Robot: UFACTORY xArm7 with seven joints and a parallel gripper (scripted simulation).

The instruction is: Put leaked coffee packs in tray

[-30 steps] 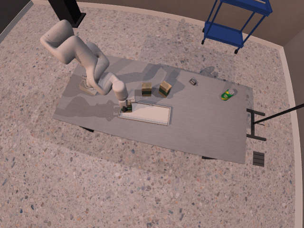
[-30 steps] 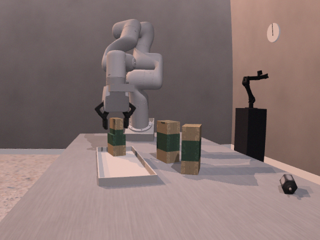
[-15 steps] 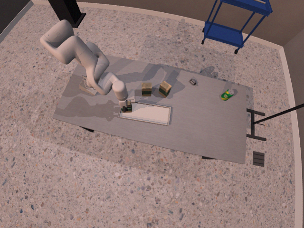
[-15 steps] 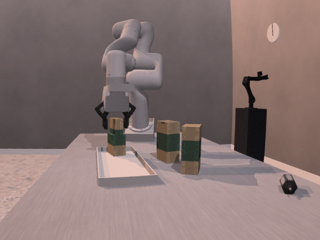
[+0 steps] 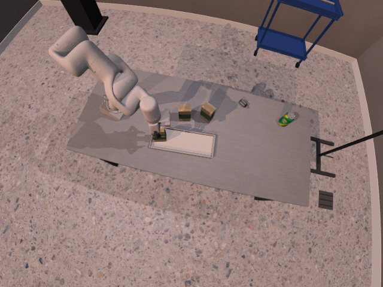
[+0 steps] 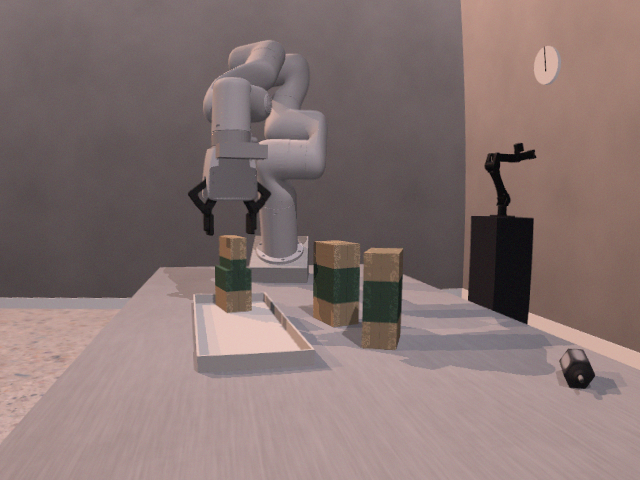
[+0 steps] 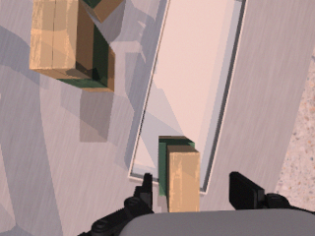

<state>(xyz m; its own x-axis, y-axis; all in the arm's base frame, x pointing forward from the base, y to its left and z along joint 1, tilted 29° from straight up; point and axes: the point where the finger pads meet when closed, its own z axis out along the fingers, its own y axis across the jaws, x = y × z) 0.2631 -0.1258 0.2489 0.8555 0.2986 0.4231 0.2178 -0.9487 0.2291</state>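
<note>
The white arm [image 6: 289,139] rises from its base, folds back on itself at the top, and drops a forearm straight down, wrist vertical. The hand [image 6: 230,223] points downward with its two dark fingers [image 6: 207,219] spread wide and nothing between them. In the wrist view both fingertips show apart; the left one seems partly hidden.

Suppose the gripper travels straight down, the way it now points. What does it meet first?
Probably the pack standing in the tray: the open gripper hangs just above it, fingers apart on either side, so its top would likely pass between them.
</note>
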